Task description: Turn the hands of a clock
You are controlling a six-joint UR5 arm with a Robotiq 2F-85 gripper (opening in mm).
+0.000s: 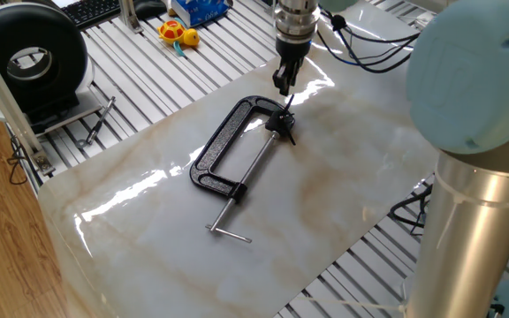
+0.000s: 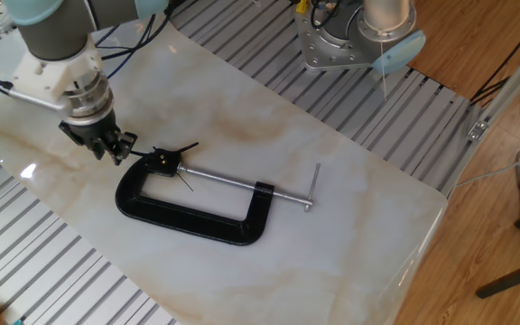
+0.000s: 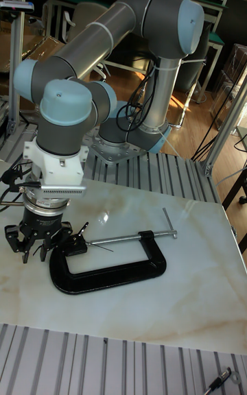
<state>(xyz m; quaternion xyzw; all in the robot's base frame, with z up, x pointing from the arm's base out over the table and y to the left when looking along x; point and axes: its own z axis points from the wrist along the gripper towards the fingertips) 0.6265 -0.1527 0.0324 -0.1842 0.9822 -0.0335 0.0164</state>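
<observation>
clamp (image 2: pixel 184 219): black, steel screw | hands (image 2: pixel 175 159): black | counter (image 2: pixel 350 171): white marble, tan veins | arm (image 3: pixel 65 103): grey, pale-blue caps | tool (image 2: pixel 108 153): black

We've got the gripper (image 2: pixel 106 149) hanging over the table (image 2: pixel 350 171), just off the jaw end of the C-clamp (image 2: pixel 188 217), apart from it. The clock (image 2: pixel 163 160) sits in the clamp's jaw right beside the gripper, and the hands (image 2: pixel 184 146) stick out from the hub, one toward the gripper side, one away. From there the screw rod (image 2: pixel 233 183) runs further away to the T-bar (image 2: pixel 312 188), the far end. In the tall fixed view the gripper (image 3: pixel 38 243) is left of the clock (image 3: pixel 74 244), clamp (image 3: pixel 110 273) stretching off to its right
</observation>
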